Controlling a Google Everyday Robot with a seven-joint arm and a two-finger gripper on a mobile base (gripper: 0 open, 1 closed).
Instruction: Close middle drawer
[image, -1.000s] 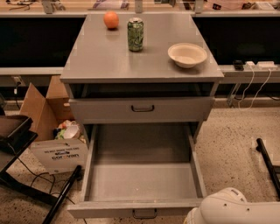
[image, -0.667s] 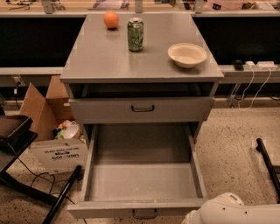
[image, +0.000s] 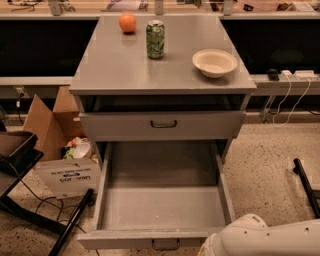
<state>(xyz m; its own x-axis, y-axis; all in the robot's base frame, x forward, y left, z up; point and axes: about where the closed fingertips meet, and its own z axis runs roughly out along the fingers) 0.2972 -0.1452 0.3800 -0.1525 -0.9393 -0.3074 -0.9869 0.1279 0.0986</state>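
Observation:
The middle drawer (image: 162, 200) of the grey metal cabinet (image: 125, 65) is pulled far out toward me, and its long shallow tray is empty. Its low front (image: 125, 241) carries a small dark handle (image: 165, 244) at the bottom edge of the view. The taller-fronted top drawer (image: 162, 125) above it stands slightly out. The lowest drawer is hidden. My gripper is out of view. Only a white rounded part of my arm (image: 260, 237) shows at the lower right, just right of the drawer's front corner.
An orange (image: 127, 22), a green can (image: 155, 39) and a white bowl (image: 214, 62) stand on the cabinet top. Cardboard boxes (image: 55, 145) and a dark stand (image: 20, 200) with cables are on the floor at the left. A black bar (image: 306, 185) lies at the right.
The white arm part at the lower right has shifted slightly to the left. The drawers have not moved.

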